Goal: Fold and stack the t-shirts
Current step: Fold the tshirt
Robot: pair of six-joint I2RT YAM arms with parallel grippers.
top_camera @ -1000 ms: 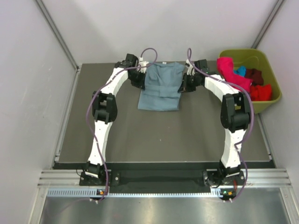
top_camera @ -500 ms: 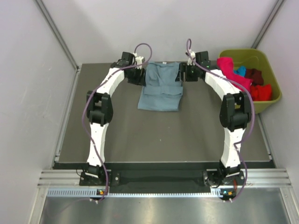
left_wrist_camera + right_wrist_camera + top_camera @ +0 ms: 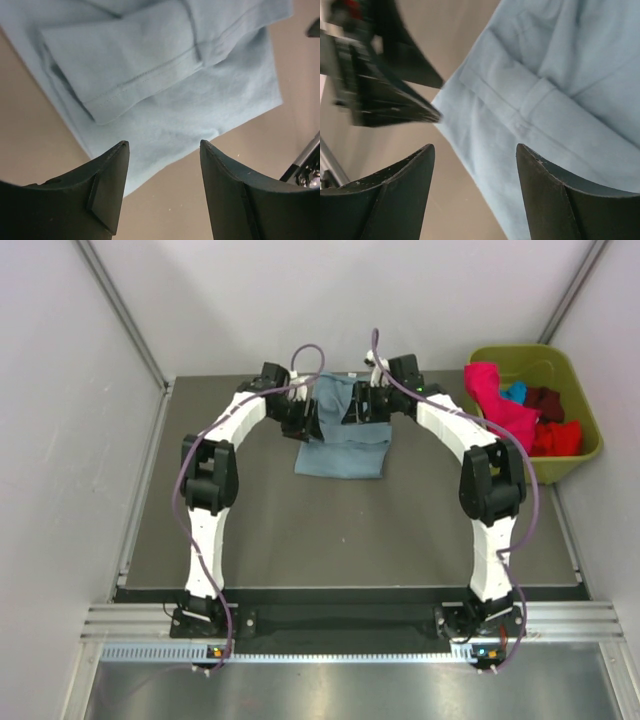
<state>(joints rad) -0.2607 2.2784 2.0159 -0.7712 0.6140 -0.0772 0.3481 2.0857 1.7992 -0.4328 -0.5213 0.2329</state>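
Grey-blue t-shirt (image 3: 345, 452) lies folded on the dark surface (image 3: 330, 530), far centre; we see left fingers (image 3: 308, 422) and right fingers (image 3: 360, 406) over its upper half. Pink tee (image 3: 497, 398), red tee (image 3: 560, 438), maroon tee (image 3: 545, 400), turquoise tee (image 3: 514, 392) sit in the olive bin (image 3: 530, 365). Left wrist: left fingers (image 3: 112, 180) spread wide, holding nothing, folded sleeve (image 3: 130, 65) below. Right wrist: right fingers (image 3: 410, 185) spread, empty, over the shirt's edge; we can't tell if tips touch cloth.
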